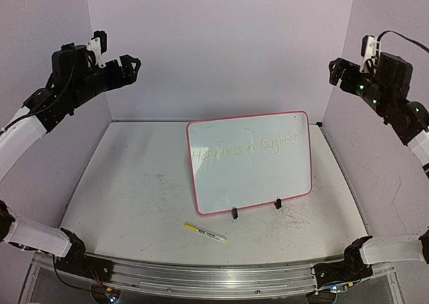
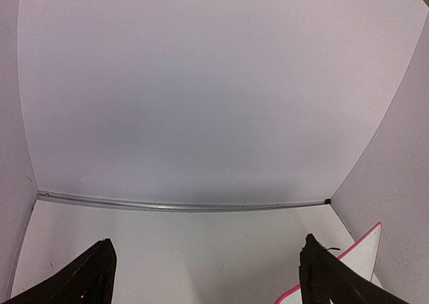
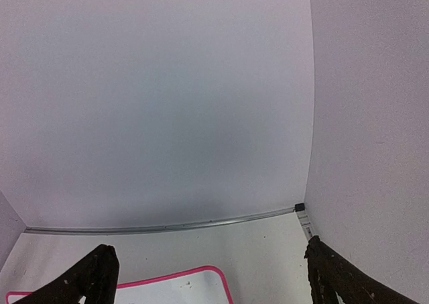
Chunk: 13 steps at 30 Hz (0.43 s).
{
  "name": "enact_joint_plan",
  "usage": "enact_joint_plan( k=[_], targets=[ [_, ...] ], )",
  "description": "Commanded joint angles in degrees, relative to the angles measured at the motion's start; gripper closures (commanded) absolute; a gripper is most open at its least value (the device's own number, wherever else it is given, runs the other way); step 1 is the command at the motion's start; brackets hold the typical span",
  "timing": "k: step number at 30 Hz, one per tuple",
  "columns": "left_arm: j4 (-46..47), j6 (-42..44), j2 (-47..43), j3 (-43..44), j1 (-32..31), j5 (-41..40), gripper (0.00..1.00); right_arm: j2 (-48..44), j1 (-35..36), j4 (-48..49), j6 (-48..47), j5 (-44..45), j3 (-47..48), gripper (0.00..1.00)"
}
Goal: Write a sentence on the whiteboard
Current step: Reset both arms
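Observation:
The whiteboard (image 1: 251, 162), white with a red-pink rim and two black clip feet, stands on the table right of centre. The sentence (image 1: 244, 147), faint yellow-green handwriting reading roughly "Happiness in laughter", runs across its upper half. A yellow-and-white marker (image 1: 205, 233) lies on the table in front of the board. My left gripper (image 1: 134, 66) is raised high at the back left, open and empty (image 2: 206, 267). My right gripper (image 1: 333, 71) is raised high at the back right, open and empty (image 3: 209, 274). A corner of the board shows in the left wrist view (image 2: 365, 254) and in the right wrist view (image 3: 194, 287).
The scuffed white tabletop (image 1: 134, 196) is bounded by lilac walls at the back and sides, with a metal rail (image 1: 201, 269) along the near edge. Grey scratch marks (image 1: 285, 220) lie in front of the board's right foot.

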Motion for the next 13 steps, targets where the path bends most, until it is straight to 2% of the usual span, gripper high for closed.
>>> enact_joint_plan(
  k=[1,9,13],
  targets=[
    [-0.17,2.41,-2.83,3.53,0.17,1.61,0.04,-7.79,0.01,5.12,-2.55,6.14,-0.4,0.02],
    [-0.19,2.29,-5.96,2.84,0.17,0.95,0.04,-14.39,0.02,8.09,-0.9,8.9,-4.14,0.02],
    [-0.22,2.01,-7.1,2.85,0.17,1.42,0.04,-15.85,0.0,8.64,-0.28,6.82,-5.91,0.02]
  ],
)
